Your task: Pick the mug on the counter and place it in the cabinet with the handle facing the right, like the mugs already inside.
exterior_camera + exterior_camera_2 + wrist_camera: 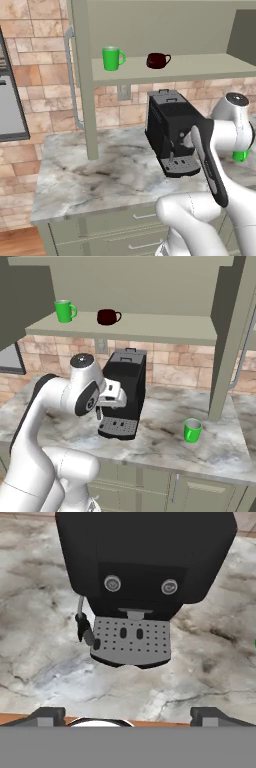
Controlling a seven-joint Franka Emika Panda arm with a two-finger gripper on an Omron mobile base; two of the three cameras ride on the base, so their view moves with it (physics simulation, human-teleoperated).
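Observation:
The green mug (pixel 192 430) stands upright on the marbled counter (pixel 165 448), right of the coffee machine; its handle faces the right base camera. In the left base view the mug (pixel 240 156) peeks out from behind my arm. The cabinet (pixel 150 326) hangs open above, and its shelf carries a lime-green mug (pixel 64 310) and a dark red mug (pixel 107 317), both handles to the right. My gripper (pixel 128 717) is open and holds nothing. It hovers in front of the coffee machine, well to the left of the mug.
A black coffee machine (pixel 142 572) stands mid-counter directly ahead of the hand. The cabinet's open door with its long silver bar handle (pixel 71 80) hangs at the left. Drawers (pixel 135 230) run under the counter edge, and a brick wall lies behind.

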